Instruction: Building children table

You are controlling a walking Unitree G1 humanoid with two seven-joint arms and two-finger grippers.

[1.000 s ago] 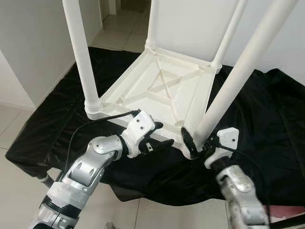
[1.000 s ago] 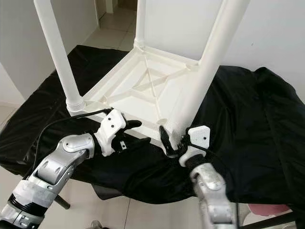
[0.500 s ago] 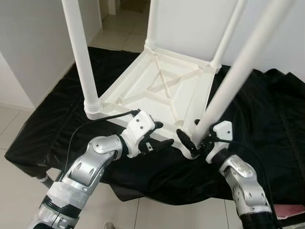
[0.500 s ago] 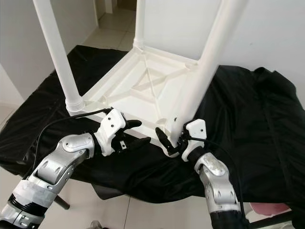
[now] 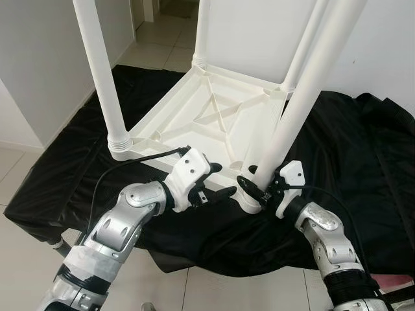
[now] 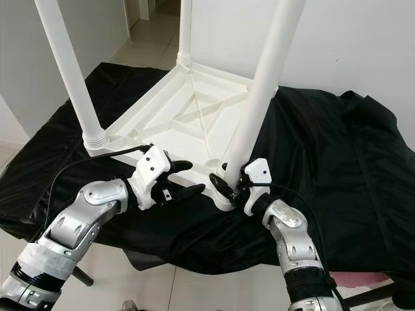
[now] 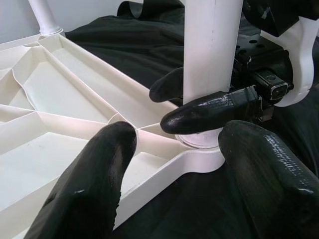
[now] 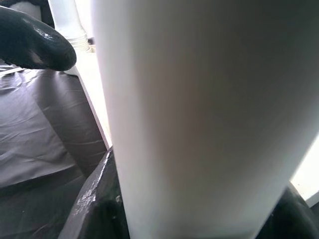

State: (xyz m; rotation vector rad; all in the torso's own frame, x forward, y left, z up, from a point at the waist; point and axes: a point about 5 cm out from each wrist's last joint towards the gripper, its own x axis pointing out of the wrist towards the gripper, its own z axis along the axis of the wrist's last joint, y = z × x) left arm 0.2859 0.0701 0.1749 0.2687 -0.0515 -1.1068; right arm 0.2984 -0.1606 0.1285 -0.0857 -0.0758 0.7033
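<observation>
Table [image 5: 220, 116]: white moulded plastic, smooth, satin sheen, ribbed underside. Legs [image 5: 97, 71]: same smooth white plastic, threaded collars at the base. Cloth [image 5: 363, 149] over worktop: black, thin, slightly shiny, creased. Claw fingers [image 7: 89, 194]: glossy black rubbery coating. Arms [image 5: 123, 227]: brushed silver metal, white plastic wrist housings. Floor [image 5: 155, 45]: pale glossy tile.

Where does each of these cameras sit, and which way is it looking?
Head eyes: look forward and down at the upturned white table on the black cloth, with both silver arms showing.
Left wrist: looks along the left gripper toward the near leg, which the right gripper clamps.
Right wrist: pressed close to the same leg, three black fingers showing.
Shared: that leg.
</observation>
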